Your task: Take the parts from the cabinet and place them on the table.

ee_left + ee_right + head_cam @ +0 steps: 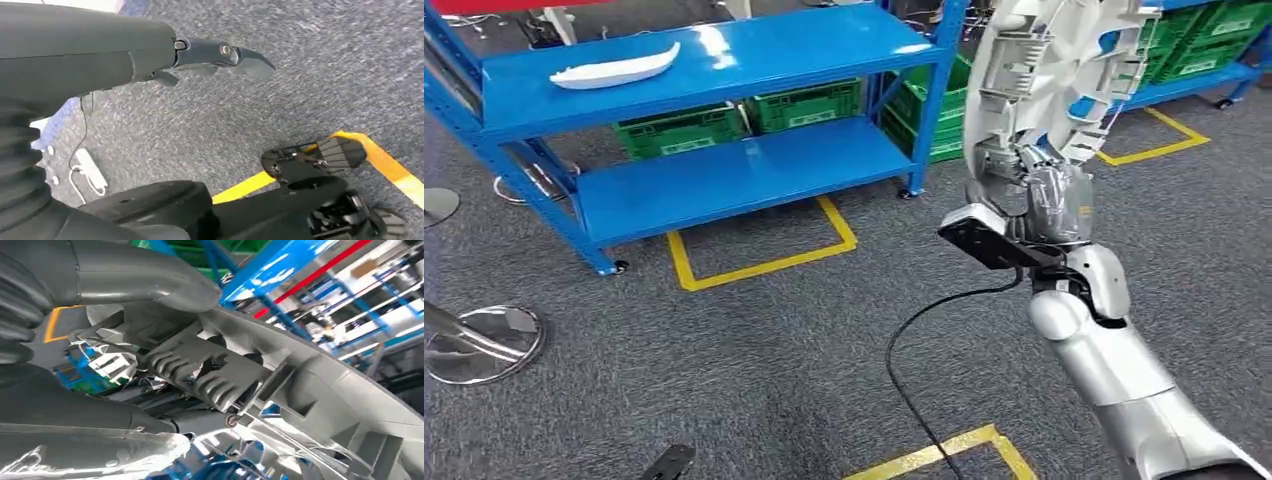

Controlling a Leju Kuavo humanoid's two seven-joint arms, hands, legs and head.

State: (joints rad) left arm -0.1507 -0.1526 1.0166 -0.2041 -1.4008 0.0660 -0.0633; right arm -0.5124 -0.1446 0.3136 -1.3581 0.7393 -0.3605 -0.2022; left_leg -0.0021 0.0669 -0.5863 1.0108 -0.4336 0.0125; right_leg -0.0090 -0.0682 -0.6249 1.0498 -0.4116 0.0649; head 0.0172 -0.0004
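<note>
The large white ribbed plastic part [1049, 80] stands upright above the right hand [1049, 205] gripping it, with the blue metal shelving rack [724, 175] and its long curved white part [616, 68] well left of that hand.

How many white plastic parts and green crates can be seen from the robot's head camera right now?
White plastic parts: 2, one lying on the blue shelf, one large ribbed one held by the right hand.
Green crates: at least 5, counting those under the shelves, e.g.; some are cut off.
Total: at least 7.

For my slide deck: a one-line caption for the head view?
Right robot hand holds a large white part upright near the blue shelf.
</note>
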